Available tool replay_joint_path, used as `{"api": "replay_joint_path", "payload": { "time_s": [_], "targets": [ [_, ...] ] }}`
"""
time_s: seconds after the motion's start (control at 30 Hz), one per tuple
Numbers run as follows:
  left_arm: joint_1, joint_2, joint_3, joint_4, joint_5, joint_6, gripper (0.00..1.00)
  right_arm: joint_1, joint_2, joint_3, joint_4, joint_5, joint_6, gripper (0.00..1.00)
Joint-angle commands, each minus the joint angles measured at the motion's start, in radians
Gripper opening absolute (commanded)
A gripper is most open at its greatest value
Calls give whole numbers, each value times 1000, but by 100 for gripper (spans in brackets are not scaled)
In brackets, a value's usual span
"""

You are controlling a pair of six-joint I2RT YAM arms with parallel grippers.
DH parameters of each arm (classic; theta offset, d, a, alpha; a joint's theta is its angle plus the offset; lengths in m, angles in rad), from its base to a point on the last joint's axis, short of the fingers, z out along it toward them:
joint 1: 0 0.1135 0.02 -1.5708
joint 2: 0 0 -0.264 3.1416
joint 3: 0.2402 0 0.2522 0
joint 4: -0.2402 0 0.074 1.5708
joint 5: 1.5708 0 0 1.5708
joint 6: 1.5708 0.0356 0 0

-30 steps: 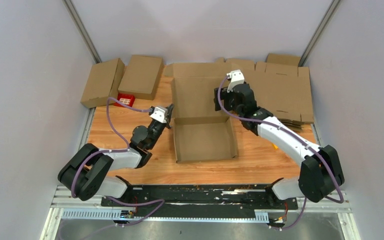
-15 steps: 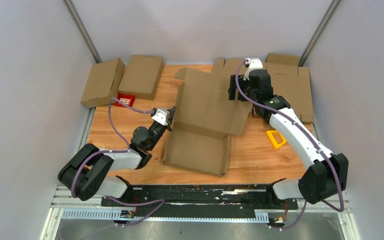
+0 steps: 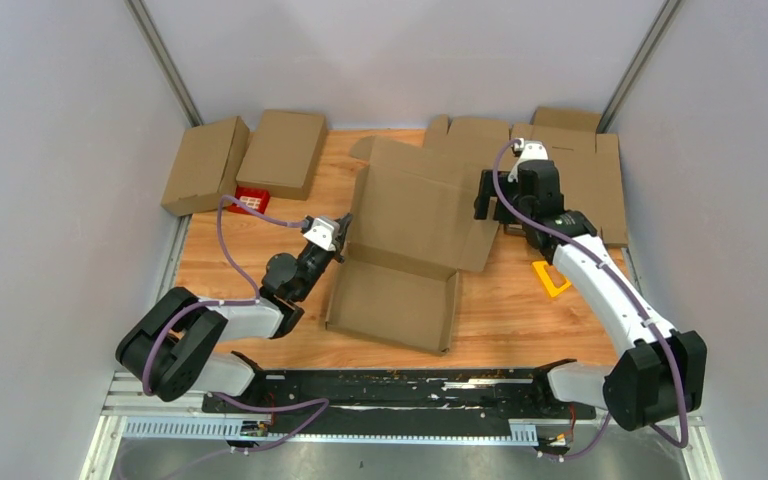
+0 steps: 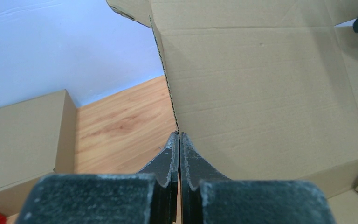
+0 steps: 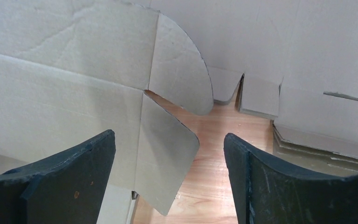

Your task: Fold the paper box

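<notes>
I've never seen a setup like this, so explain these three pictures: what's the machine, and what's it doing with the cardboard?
Two robot arms, each ending in a two-finger gripper, work at a wooden table. One picture looks down from above; the other two come from cameras on the wrists. A half-folded paper box lies open in the middle. The left gripper is shut at its left edge; the right gripper is open, holding nothing. Closed boxes and flat cardboard lie behind.

Matt brown corrugated cardboard box (image 4: 261, 93) ahead of jaws; smooth, faintly glossy wood table (image 4: 121, 121) below them; fingers (image 5: 65, 186) matt black, scuffed.
</notes>
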Motion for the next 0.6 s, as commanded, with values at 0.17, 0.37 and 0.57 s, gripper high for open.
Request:
{"api": "replay_joint_path", "payload": {
  "time_s": [0.17, 0.37, 0.57],
  "targets": [
    [-7, 6, -7, 56, 2, 16, 0, -41, -16, -35, 81, -180, 50, 64],
    [-7, 12, -6, 60, 3, 10, 0, -43, 6, -19, 87, -220, 44, 49],
    [-6, 10, -8, 64, 6, 7, 0, -43, 16, -10, 90, -237, 44, 34]
  ]
}}
